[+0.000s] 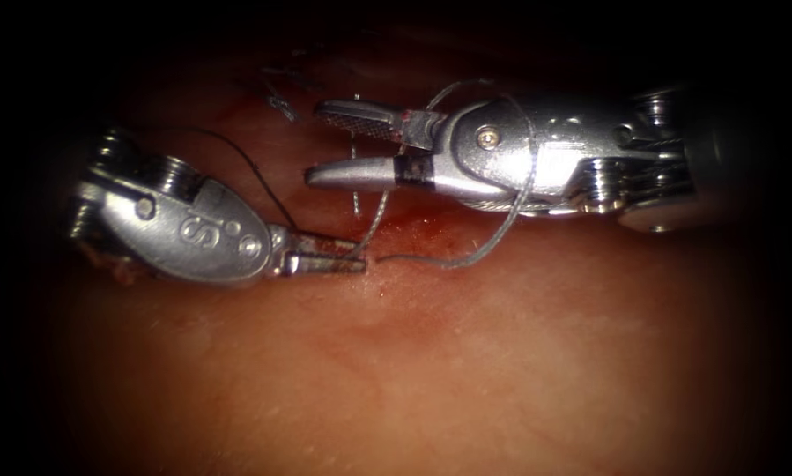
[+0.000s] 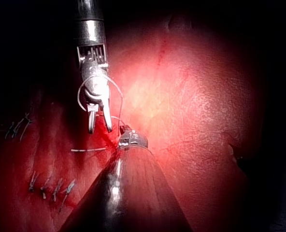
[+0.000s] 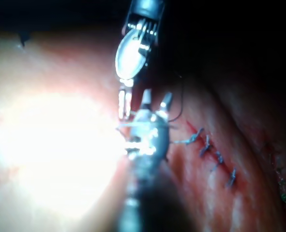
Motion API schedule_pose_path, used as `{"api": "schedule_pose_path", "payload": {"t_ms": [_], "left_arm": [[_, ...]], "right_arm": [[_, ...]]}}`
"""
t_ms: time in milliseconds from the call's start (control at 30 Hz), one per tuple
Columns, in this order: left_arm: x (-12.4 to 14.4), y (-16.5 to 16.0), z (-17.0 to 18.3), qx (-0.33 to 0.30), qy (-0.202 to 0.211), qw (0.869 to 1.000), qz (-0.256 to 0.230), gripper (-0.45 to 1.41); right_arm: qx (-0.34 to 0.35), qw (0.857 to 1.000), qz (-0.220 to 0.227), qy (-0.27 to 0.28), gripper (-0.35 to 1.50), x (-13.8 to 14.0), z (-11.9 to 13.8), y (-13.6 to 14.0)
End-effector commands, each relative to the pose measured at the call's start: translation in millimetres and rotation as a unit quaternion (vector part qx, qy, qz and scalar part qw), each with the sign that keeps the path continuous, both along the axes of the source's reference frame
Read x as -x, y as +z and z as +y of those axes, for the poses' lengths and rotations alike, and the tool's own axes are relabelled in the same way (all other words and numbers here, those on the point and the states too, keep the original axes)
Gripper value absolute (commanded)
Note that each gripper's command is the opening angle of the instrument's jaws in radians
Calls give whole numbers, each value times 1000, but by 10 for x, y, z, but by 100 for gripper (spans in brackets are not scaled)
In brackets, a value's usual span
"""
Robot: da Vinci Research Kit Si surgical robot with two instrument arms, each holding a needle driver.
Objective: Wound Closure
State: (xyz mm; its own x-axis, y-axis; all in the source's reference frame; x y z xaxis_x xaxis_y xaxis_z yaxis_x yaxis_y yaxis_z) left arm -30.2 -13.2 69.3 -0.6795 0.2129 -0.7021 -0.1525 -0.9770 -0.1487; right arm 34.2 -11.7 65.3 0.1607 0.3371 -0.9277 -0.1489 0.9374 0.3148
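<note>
Around right tool (image 1: 334,141), looped grey thread (image 1: 501,231)

In the endoscope view the left tool (image 1: 329,256) comes in from the left, its tips low on the tissue (image 1: 431,370). The right tool (image 1: 343,145) comes in from the right, above and behind the left tool's tips. The thread (image 1: 523,176) loops around the right tool's body, then runs down to the left tool's tips. A row of stitches (image 3: 215,157) lies beside the tools
</note>
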Motion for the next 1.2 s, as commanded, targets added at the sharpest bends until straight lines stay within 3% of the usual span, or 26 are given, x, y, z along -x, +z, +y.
{"api": "schedule_pose_path", "payload": {"t_ms": [33,400,667,900,1200], "left_arm": [[4,2,-3,-1,2,1000,-1,-45],[-14,-45,18,6,-1,1000,-5,-45],[-37,-61,44,13,-14,1000,4,-45],[-41,-55,65,18,-19,1000,12,-45],[-24,-22,77,23,-20,999,12,-45]], "right_arm": [[2,1000,-5,-5,47,-9,-7,8],[7,998,-46,-30,51,-14,-21,29],[7,997,-46,-63,46,-16,-37,36],[6,995,-33,-90,39,-19,-47,36],[3,994,-20,-108,32,-22,-52,30]]}}
